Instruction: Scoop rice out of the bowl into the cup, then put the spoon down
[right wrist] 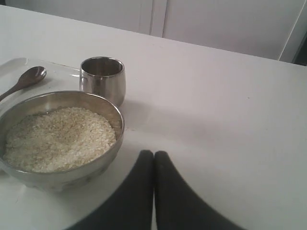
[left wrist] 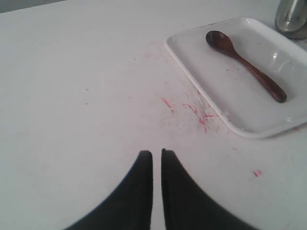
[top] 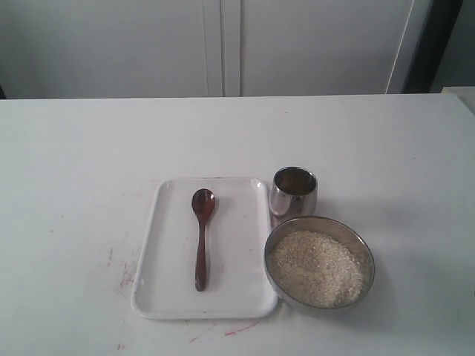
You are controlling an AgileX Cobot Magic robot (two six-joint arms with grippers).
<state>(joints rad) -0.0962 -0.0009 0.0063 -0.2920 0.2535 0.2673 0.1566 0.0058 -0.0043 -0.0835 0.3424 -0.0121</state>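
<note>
The dark wooden spoon [top: 201, 236] lies on a white tray [top: 167, 297], head away from the front edge. To its right stands the small steel cup [top: 294, 192], and in front of the cup the wide steel bowl [top: 319, 222] holds the rice [top: 315, 267]. Neither gripper shows in the exterior view. My left gripper [left wrist: 157, 153] hangs over bare table short of the tray [left wrist: 249, 128], its jaws almost touching and empty; the spoon [left wrist: 244, 64] lies beyond it. My right gripper [right wrist: 154, 154] is shut and empty, beside the bowl [right wrist: 103, 160] and rice [right wrist: 57, 139], with the cup [right wrist: 102, 79] farther off.
Red scribble marks [left wrist: 199, 115] stain the white table [top: 74, 185] beside the tray's left edge. White cabinet doors [top: 223, 44] stand behind the table. The table's right end [top: 460, 100] shows at the far right.
</note>
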